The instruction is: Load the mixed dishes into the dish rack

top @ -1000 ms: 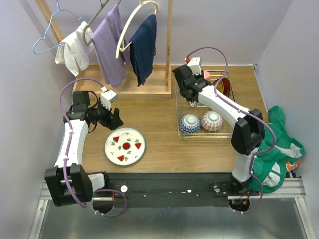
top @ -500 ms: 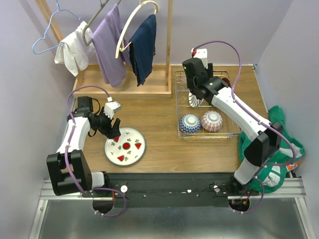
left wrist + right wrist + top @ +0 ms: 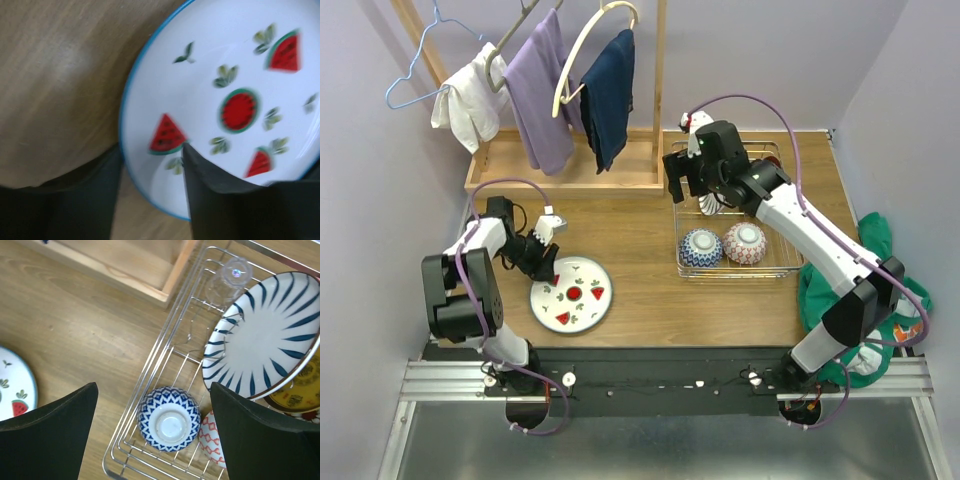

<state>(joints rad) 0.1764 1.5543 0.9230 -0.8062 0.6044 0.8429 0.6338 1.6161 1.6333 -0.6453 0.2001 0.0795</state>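
A white plate with red watermelon slices and a blue rim (image 3: 572, 292) (image 3: 235, 75) lies flat on the table at the front left. My left gripper (image 3: 552, 268) (image 3: 150, 150) is open and straddles its left rim, one finger over the plate and one over the wood. The dish rack (image 3: 720, 272) (image 3: 165, 347) holds a blue-white bowl (image 3: 700, 247) (image 3: 169, 419), a red-pink bowl (image 3: 744, 242) (image 3: 212, 440), the blue-striped white plate (image 3: 270, 335) leaning on edge, a red-yellow plate (image 3: 295, 390) behind it and a cup (image 3: 227, 282). My right gripper (image 3: 692, 190) (image 3: 152, 387) hangs wide open and empty above the rack's left side.
A wooden clothes-rack tray (image 3: 570, 165) with hanging garments stands at the back left, right beside the rack. A green cloth (image 3: 880, 290) hangs off the table's right edge. Bare wood lies between the watermelon plate and the rack.
My right gripper let go of the striped plate, opened wide and drew back left over the rack. My left gripper moved down onto the watermelon plate's left rim and narrowed a little.
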